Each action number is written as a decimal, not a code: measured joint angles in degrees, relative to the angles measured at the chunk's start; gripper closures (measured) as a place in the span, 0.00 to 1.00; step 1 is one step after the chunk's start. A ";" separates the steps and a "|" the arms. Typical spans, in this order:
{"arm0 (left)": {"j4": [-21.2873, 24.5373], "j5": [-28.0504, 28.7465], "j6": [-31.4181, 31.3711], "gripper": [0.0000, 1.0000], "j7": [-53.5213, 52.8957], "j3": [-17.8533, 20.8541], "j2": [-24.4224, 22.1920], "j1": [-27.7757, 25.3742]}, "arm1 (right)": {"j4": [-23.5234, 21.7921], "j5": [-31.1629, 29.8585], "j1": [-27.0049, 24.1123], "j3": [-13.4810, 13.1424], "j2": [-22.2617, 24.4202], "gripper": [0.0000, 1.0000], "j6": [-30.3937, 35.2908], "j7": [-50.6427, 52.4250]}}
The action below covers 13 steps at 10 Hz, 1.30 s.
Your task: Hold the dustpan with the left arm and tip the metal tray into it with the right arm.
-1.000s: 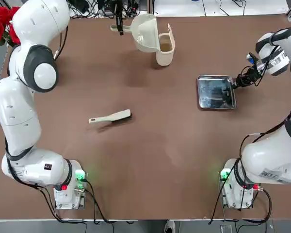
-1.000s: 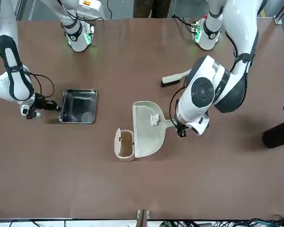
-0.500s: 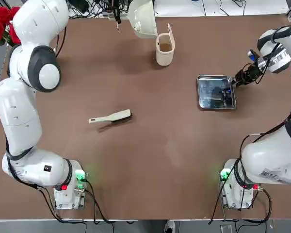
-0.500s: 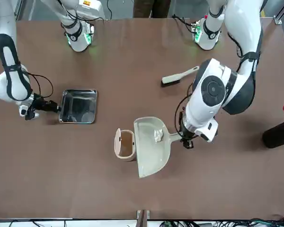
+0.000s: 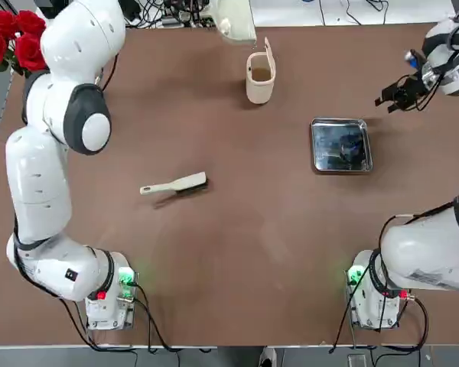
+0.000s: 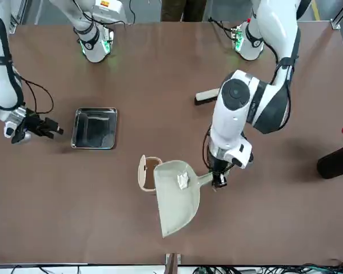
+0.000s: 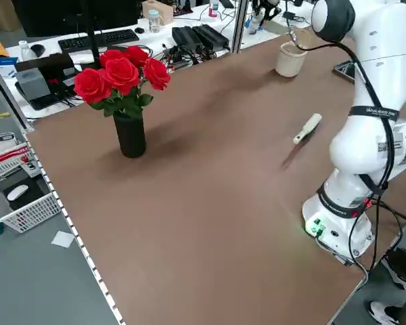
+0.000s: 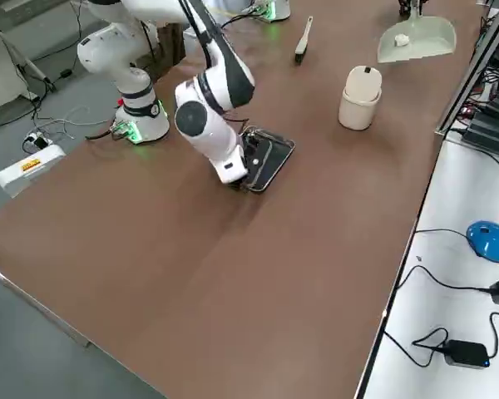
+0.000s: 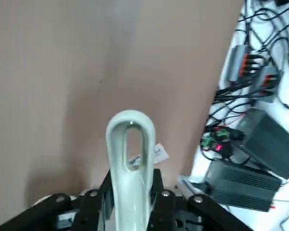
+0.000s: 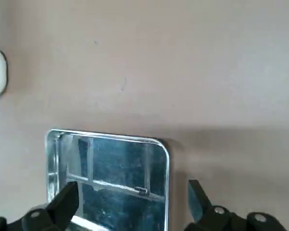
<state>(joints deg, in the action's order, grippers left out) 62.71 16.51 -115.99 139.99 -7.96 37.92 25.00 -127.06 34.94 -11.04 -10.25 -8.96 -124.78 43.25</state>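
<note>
Cream-white plastic scoop-shaped dustpan point(image 6: 177, 194) hangs above the table by the cream bin point(image 6: 147, 174), its stubby handle clamped in our left gripper point(image 6: 218, 177), a white scrap inside. Shiny square metal tray point(image 5: 341, 144) lies flat, empty, released; our right gripper point(image 6: 46, 125) stands beside it with fingers spread. We judge tipping done; emptying the pan likely comes next.

A brown table point(image 5: 237, 252) carries the metal tray point(image 5: 341, 144) lying flat, a cream brush point(image 5: 174, 184), an upright cream bin point(image 5: 260, 76) — and a vase of red roses point(image 7: 125, 101).
</note>
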 joint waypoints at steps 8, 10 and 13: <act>0.50 5.56 1.66 0.67 0.82 10.83 0.28 13.67 | 19.68 -32.23 4.92 10.37 13.24 0.00 22.02 -35.13; 0.53 6.37 2.71 0.67 0.82 10.98 0.42 13.93 | 26.85 -36.18 5.78 12.27 13.32 0.00 24.52 -36.16; 0.54 8.38 2.81 0.67 0.82 11.21 0.48 13.93 | 29.06 -36.78 6.67 12.28 13.13 0.00 25.28 -36.17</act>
<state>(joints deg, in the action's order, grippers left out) 63.25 24.89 -113.19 140.81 3.25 38.40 38.93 -98.00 -1.84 -4.37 2.03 4.17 -99.50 7.08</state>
